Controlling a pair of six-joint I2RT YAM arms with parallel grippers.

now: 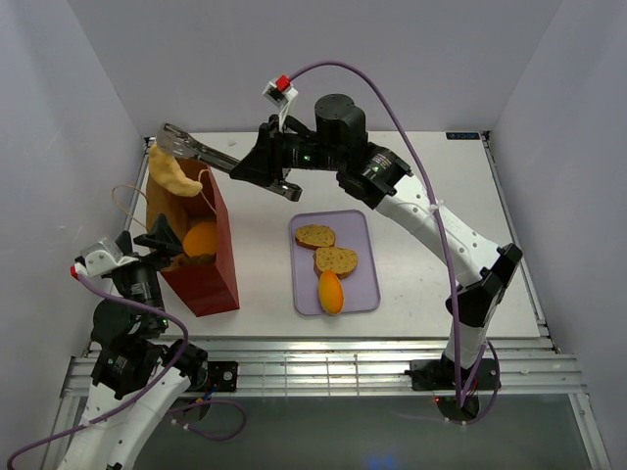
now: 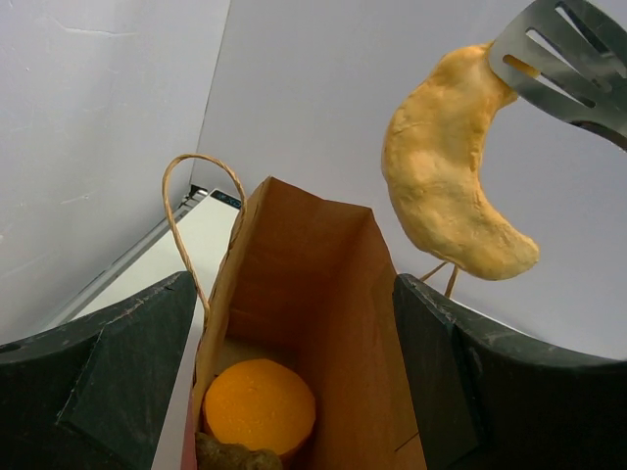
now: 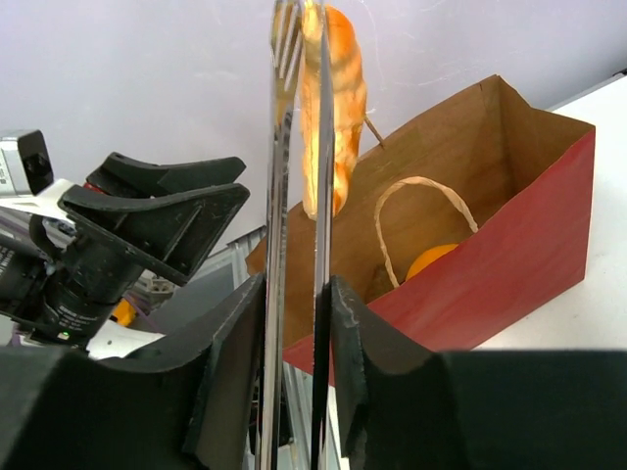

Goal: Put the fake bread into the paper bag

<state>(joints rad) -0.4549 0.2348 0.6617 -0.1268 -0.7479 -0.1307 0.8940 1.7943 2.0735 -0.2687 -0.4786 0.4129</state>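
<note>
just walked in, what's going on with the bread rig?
The right gripper clamps metal tongs that pinch a pale crescent roll, held above the open paper bag. The left gripper sits open at the bag's near rim. An orange bun is already inside; two brown slices and an orange piece lie on the lavender tray.

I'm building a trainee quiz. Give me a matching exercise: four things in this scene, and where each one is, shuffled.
1. crescent roll
2. round bun
3. bread slices
4. tongs

A. on the tray
B. in the right gripper
C. inside the bag
D. pinched in the tongs, above the bag

Pairs: 1-D, 2-C, 3-A, 4-B
</note>
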